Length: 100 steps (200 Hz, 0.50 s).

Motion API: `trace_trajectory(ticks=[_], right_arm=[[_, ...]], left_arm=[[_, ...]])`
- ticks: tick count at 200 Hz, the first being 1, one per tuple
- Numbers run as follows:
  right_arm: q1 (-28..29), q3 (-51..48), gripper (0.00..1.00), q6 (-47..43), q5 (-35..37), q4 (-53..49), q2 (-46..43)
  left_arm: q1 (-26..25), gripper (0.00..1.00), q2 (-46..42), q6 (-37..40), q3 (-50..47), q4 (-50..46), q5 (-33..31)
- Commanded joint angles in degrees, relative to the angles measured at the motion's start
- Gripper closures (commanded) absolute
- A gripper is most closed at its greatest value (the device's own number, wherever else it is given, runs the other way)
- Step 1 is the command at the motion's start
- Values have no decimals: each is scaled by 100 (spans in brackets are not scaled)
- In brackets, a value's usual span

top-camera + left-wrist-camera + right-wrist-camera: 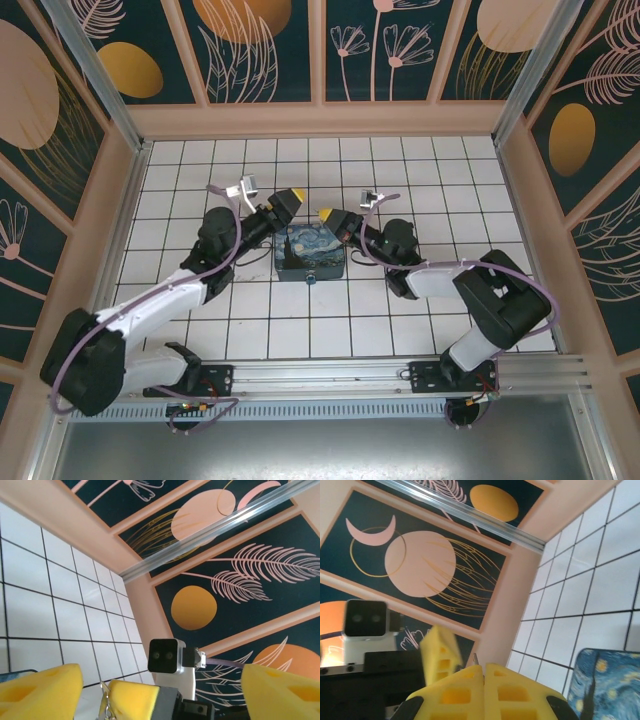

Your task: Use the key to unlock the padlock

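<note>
Two grippers meet tip to tip above the far edge of the painted box [310,252], both lifted off the tiled floor [200,170].

Right gripper [328,214]: in its wrist view the yellow fingers [465,692] are pressed flat together. A thin silvery sliver [475,659] stands up out of the seam. You can take that as the key, pinched by its end. The left wrist view also shows a bit of bright metal [104,702] just beside the right gripper's yellow tip. My reading is that the grip is at the very fingertips so that most of the blade stays free to enter a keyhole.

Left gripper [285,202]: fingers [40,692] spread wide, one on each side of the right gripper's tip, with nothing between them that they touch. It sits close in and facing the other gripper, which suits a pass or a re-grip in mid-air more than a reach for the floor.

Padlock: a small dark nub [313,281] at the box's near edge may be it, but it is too small to tell. Confirm it before you commit either arm.

Judgement: the lock is not yet engaged. You need the padlock steadied, likely by the free left gripper, before the key goes in. The main risk is that the thin key swivels or slips in the foam pads under any side load.
</note>
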Motion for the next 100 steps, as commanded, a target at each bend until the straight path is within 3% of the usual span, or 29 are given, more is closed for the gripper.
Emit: trace_trajectory(ticks=[1,34,70,100], right_arm=[[-78,-45,100,-242,-197,-343,-371],[-188,194,100,-894,-127,-1700,-756],[-195,758,100,-1596,-140,-3156,-907],[-246,1127,100,-1648,-338,-3719,-665]], left_arm=[[5,13,-377,661,-118,-1218,-290],[-2,13,-684,1154,-345,-2090,-299],[-114,17,-814,1135,-971,-2078,-65],[-222,21,-912,1162,-1520,-1764,26]])
